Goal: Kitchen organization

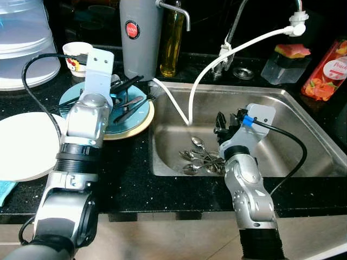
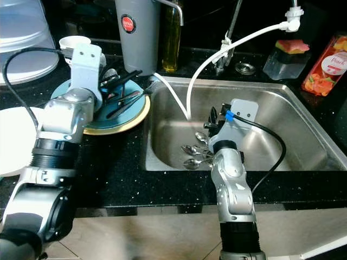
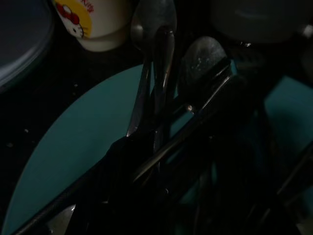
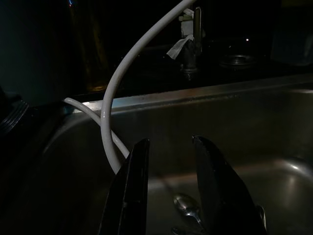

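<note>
Spoons (image 1: 201, 157) lie heaped on the sink (image 1: 303, 141) floor, just below and ahead of the right gripper (image 4: 168, 196), whose fingers stand spread and empty inside the basin beside two white hoses (image 1: 195, 92). Left gripper (image 1: 126, 92) reaches over cutlery (image 3: 156, 98) on the teal plate (image 1: 73, 96); whether its fingers are spread I cannot tell. Behind stand a cartoon-printed cup (image 3: 95, 22) and a red bottle (image 1: 325, 67) lettered "Peach".

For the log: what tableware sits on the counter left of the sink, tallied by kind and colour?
Teal plate: 1
Yellow plate under it: 1
White plate: 1
Cartoon cup: 1
Clear domed cover: 1
Total: 5
</note>
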{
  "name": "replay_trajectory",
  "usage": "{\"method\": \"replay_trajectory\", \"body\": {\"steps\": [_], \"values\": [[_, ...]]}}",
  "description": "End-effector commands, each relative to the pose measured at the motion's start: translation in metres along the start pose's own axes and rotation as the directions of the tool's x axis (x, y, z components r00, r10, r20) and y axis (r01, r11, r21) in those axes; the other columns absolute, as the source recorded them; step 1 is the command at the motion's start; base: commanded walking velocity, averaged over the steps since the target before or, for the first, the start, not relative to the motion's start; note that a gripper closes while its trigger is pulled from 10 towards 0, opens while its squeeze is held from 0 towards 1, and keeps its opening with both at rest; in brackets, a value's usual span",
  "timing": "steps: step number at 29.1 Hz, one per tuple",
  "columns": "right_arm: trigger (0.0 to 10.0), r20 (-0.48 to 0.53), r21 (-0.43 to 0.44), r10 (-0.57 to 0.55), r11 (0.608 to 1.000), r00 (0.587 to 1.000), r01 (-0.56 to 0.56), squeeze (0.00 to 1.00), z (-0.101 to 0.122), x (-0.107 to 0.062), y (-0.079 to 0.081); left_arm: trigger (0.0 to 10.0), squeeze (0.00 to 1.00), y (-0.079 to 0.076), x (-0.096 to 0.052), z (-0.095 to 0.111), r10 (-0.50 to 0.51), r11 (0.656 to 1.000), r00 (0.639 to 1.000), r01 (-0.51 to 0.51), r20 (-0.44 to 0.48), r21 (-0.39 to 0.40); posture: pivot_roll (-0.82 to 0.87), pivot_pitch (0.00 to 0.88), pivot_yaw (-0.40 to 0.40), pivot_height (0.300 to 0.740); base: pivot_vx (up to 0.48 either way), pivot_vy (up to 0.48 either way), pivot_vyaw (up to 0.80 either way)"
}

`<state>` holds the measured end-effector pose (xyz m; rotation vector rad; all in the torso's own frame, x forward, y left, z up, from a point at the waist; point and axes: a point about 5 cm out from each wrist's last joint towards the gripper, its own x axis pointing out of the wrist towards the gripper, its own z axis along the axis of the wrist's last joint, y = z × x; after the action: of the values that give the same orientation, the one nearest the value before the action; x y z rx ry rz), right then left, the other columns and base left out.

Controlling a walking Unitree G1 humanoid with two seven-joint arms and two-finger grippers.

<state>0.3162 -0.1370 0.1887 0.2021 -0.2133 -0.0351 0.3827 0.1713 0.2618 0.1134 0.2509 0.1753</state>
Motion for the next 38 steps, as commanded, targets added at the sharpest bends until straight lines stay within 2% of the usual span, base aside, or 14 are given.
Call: {"method": "replay_trajectory", "body": {"steps": [1, 4, 6, 12, 16, 18, 19, 20, 21, 28, 31, 34, 37, 38], "values": [[10.0, 0.005, 0.001, -0.004, 1.000, 1.000, 0.004, 0.00, 0.000, 0.000, -0.001, 10.0, 0.00, -0.003, 0.003, -0.004, -0.053, 0.997, 0.996, 0.049, -0.069, -0.066, 0.22, 0.019, -0.096, 0.740, 0.000, 0.000, 0.00], [10.0, 0.005, 0.002, -0.002, 1.000, 1.000, 0.002, 0.00, 0.000, 0.001, 0.000, 10.0, 0.00, -0.005, 0.004, -0.013, -0.112, 0.990, 0.982, 0.098, -0.153, -0.098, 0.22, 0.014, -0.097, 0.740, 0.000, 0.000, 0.00], [10.0, 0.006, 0.002, -0.001, 1.000, 1.000, 0.001, 0.00, 0.001, 0.001, 0.000, 10.0, 0.00, -0.006, 0.005, -0.016, -0.123, 0.990, 0.978, 0.108, -0.167, -0.094, 0.22, 0.014, -0.097, 0.740, 0.000, 0.000, 0.00], [10.0, 0.006, 0.002, -0.001, 1.000, 1.000, 0.001, 0.00, 0.001, 0.001, 0.000, 10.0, 0.00, -0.018, 0.002, -0.029, -0.193, 0.980, 0.951, 0.199, -0.240, 0.003, 0.22, 0.015, -0.096, 0.740, 0.000, 0.000, 0.00], [10.0, 0.006, 0.001, -0.003, 1.000, 1.000, 0.003, 0.00, 0.001, 0.001, 0.000, 9.6, 0.00, -0.023, 0.001, -0.033, -0.227, 0.972, 0.938, 0.234, -0.261, -0.006, 0.22, 0.016, -0.095, 0.740, 0.000, 0.000, 0.00], [10.0, 0.005, 0.001, -0.005, 1.000, 1.000, 0.005, 0.00, 0.000, 0.000, -0.001, 6.1, 0.00, -0.024, 0.001, -0.035, -0.238, 0.970, 0.931, 0.244, -0.275, -0.014, 0.22, 0.016, -0.095, 0.740, 0.000, 0.000, 0.00], [10.0, 0.005, 0.001, -0.005, 1.000, 1.000, 0.005, 0.00, 0.000, 0.000, -0.001, 3.9, 0.00, -0.025, 0.001, -0.036, -0.243, 0.969, 0.929, 0.248, -0.279, -0.019, 0.22, 0.016, -0.095, 0.740, 0.000, 0.000, 0.00], [10.0, 0.005, 0.001, -0.006, 1.000, 1.000, 0.006, 0.00, 0.000, 0.000, -0.001, 2.9, 0.00, -0.025, 0.001, -0.036, -0.244, 0.968, 0.928, 0.248, -0.282, -0.023, 0.21, 0.020, -0.093, 0.740, 0.000, 0.000, 0.00], [10.0, 0.004, 0.001, -0.006, 1.000, 1.000, 0.006, 0.00, 0.000, 0.000, -0.001, 0.0, 0.00, -0.024, 0.002, -0.037, -0.241, 0.969, 0.928, 0.245, -0.285, -0.023, 0.21, 0.020, -0.093, 0.740, 0.000, 0.000, 0.00], [10.0, 0.004, 0.002, -0.007, 1.000, 1.000, 0.007, 0.00, 0.000, 0.000, -0.001, 0.0, 0.00, -0.022, 0.003, -0.038, -0.206, 0.972, 0.943, 0.227, -0.261, 0.054, 0.21, 0.025, -0.094, 0.740, 0.000, 0.000, 0.00], [10.0, 0.003, 0.002, -0.008, 1.000, 1.000, 0.008, 0.00, 0.000, 0.000, -0.001, 0.0, 0.00, -0.025, 0.002, -0.029, -0.215, 0.971, 0.959, 0.229, -0.182, 0.061, 0.21, 0.025, -0.094, 0.740, 0.000, 0.000, 0.00], [10.0, 0.002, 0.002, -0.008, 1.000, 1.000, 0.008, 0.00, 0.000, 0.000, -0.001, 0.0, 0.00, -0.026, 0.001, -0.025, -0.224, 0.970, 0.963, 0.234, -0.149, 0.057, 0.21, 0.025, -0.094, 0.740, 0.000, 0.000, 0.00], [10.0, 0.001, 0.001, -0.010, 1.000, 1.000, 0.010, 0.00, 0.000, -0.001, -0.002, 0.0, 0.00, -0.028, -0.004, -0.004, -0.247, 0.967, 0.969, 0.247, -0.010, 0.060, 0.21, 0.030, -0.094, 0.740, 0.000, 0.000, 0.00], [10.0, 0.001, 0.001, -0.010, 1.000, 1.000, 0.010, 0.00, 0.000, -0.001, -0.002, 8.8, 0.00, -0.028, -0.008, 0.008, -0.252, 0.966, 0.965, 0.247, 0.066, 0.077, 0.21, 0.033, -0.094, 0.740, 0.000, 0.000, 0.00]]}}
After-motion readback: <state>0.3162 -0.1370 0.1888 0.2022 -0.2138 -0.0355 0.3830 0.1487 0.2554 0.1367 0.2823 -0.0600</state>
